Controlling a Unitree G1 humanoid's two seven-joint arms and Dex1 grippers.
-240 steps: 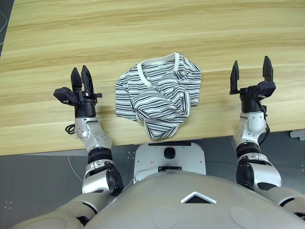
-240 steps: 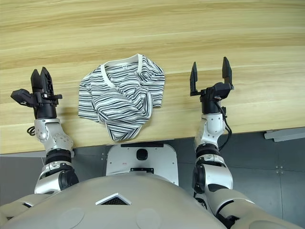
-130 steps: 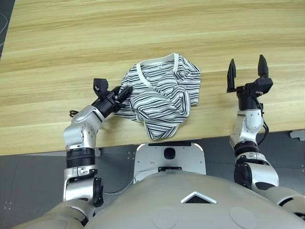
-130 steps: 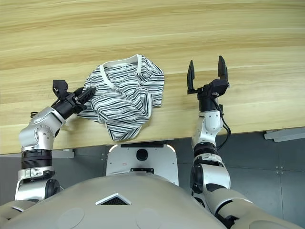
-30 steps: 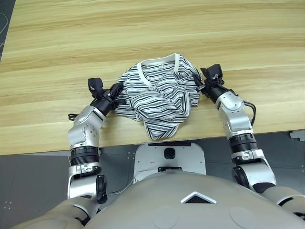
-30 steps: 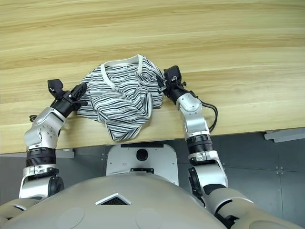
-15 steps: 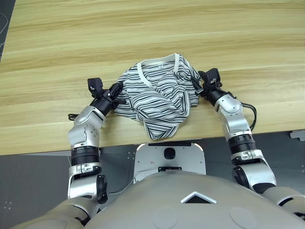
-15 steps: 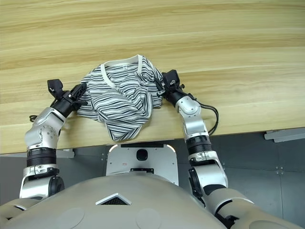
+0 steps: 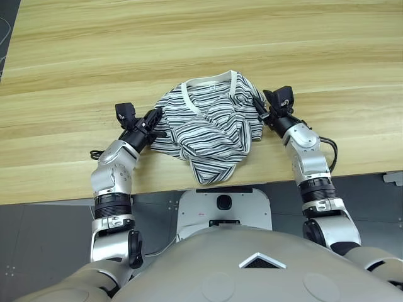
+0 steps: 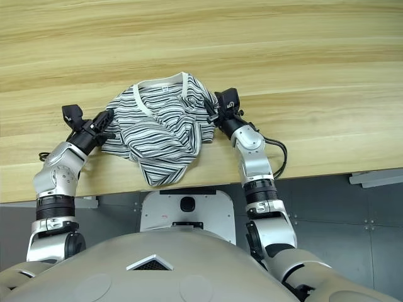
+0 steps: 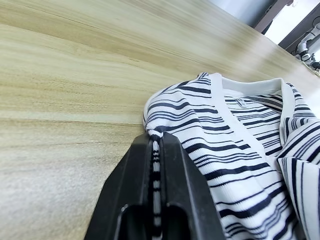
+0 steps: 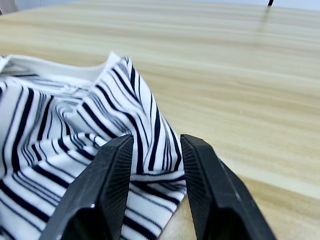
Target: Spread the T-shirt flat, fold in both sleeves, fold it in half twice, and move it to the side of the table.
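Note:
A black-and-white striped T-shirt (image 9: 211, 129) lies crumpled near the front edge of the wooden table (image 9: 189, 38), its white collar toward the far side. My left gripper (image 9: 154, 119) lies low at the shirt's left edge. In the left wrist view it (image 11: 156, 142) is shut on a thin fold of the striped cloth. My right gripper (image 9: 261, 113) rests at the shirt's right edge. In the right wrist view its fingers (image 12: 115, 175) stand apart, with a fold of the shirt lying in the gap between them.
Bare wood stretches behind and to both sides of the shirt. The table's front edge (image 9: 56, 198) runs just below the shirt's lowest fold, which reaches it. A black cable (image 9: 94, 153) loops beside my left forearm.
Eight seconds ago both grippers stood raised and open on either side of the shirt. The left came down onto the left edge first, then the right onto the right edge. In the last second the right shifted only slightly.

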